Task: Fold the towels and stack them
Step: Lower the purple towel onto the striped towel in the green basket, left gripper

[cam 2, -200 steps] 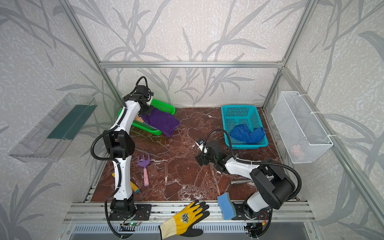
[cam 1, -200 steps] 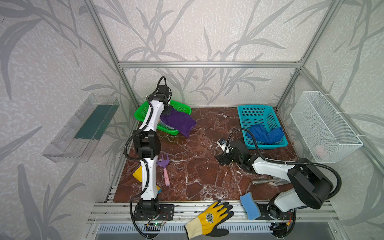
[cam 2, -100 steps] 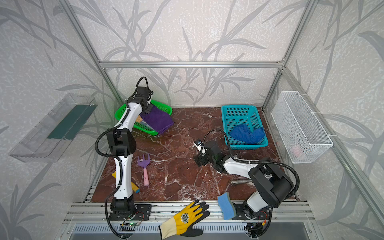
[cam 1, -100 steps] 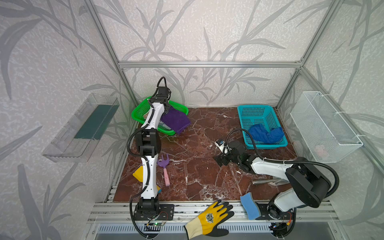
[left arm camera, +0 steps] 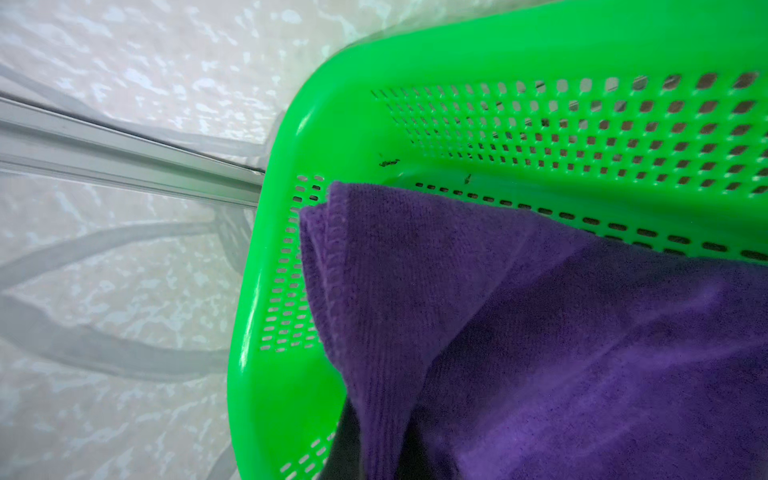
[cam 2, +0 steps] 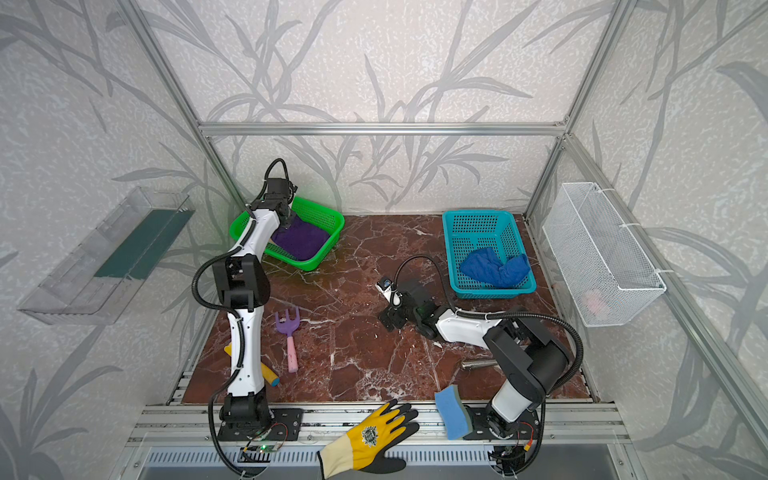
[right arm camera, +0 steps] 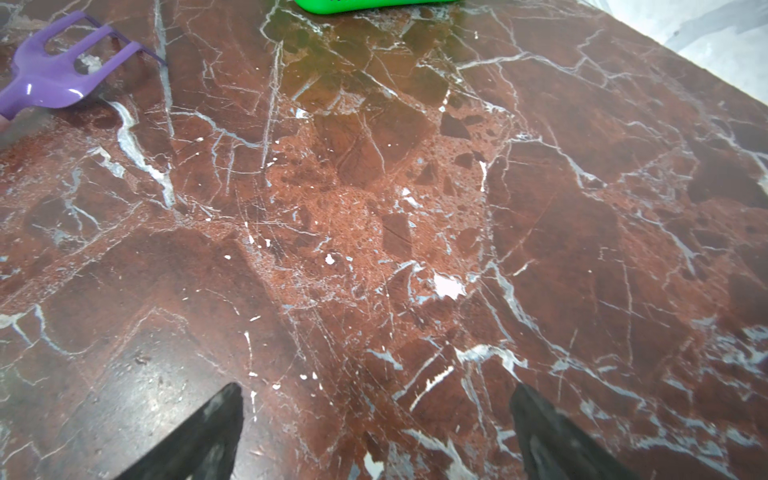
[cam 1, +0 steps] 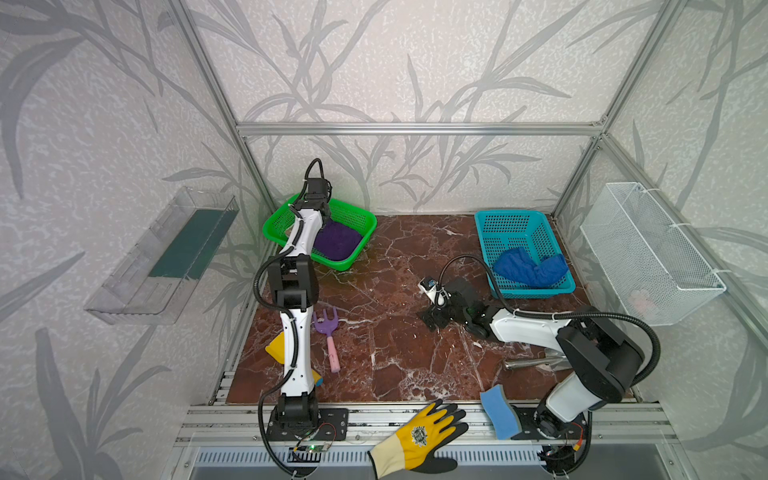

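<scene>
- Left gripper point(cam 1: 322, 212): clamped on purple towel point(left arm camera: 540, 332), inside green basket point(left arm camera: 540, 45).
- Right gripper point(right arm camera: 375, 390): jaws wide, empty, over marble table point(right arm camera: 415, 166).
- Blue towel point(cam 1: 528, 270): crumpled in teal basket point(cam 1: 515, 214).

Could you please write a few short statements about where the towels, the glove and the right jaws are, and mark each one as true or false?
1. The purple towel lies in the green basket. True.
2. The blue towel lies in the green basket as well. False: it lies crumpled in the teal basket.
3. The right gripper has its jaws open, with nothing between them. True.
4. The glove lies in the teal basket. False: it lies on the front rail.
</scene>
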Available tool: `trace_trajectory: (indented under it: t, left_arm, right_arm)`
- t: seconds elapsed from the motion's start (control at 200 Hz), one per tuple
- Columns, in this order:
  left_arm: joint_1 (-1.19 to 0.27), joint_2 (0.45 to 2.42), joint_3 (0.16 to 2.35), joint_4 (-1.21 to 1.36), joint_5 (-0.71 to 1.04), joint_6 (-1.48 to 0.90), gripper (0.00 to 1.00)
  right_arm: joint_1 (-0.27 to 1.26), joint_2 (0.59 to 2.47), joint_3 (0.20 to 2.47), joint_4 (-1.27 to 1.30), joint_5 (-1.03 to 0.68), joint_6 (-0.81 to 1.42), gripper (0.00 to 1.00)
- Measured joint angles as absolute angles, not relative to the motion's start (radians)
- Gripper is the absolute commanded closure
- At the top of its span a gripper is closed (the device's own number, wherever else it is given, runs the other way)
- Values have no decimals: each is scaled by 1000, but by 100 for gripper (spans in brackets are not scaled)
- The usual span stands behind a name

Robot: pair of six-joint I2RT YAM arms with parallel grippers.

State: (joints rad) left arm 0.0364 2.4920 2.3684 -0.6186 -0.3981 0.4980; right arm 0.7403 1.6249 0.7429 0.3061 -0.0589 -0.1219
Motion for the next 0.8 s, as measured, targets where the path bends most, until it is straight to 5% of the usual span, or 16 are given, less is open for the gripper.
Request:
trace_trajectory:
  t: [0.17, 0.215, 0.39, 0.405, 0.425, 0.44, 0.8]
  left_arm:
    - [40, 2526, 2368, -586, -422, 507, 100]
    - [41, 2532, 2369, -580, -432, 509, 92]
    - [41, 2545, 2376, -551, -494, 536, 44]
    - [41, 2546, 2376, -546, -499, 531, 35]
    - [42, 2547, 2377, -540, -508, 537, 8]
    - [42, 2547, 2378, -537, -514, 538, 2]
    - [54, 2547, 2444, -494, -574, 552, 1]
  right_arm:
    - [760, 1626, 759, 287, -46, -130, 1]
    - [765, 1626, 759, 284, -42, -131, 1]
    - [776, 1628, 760, 275, -34, -136, 1]
    - [776, 1628, 760, 275, -33, -136, 1]
    - [778, 1628, 760, 274, -32, -137, 1]
    - [778, 1628, 760, 273, -31, -138, 1]
    - [794, 1628, 760, 273, -22, -144, 1]
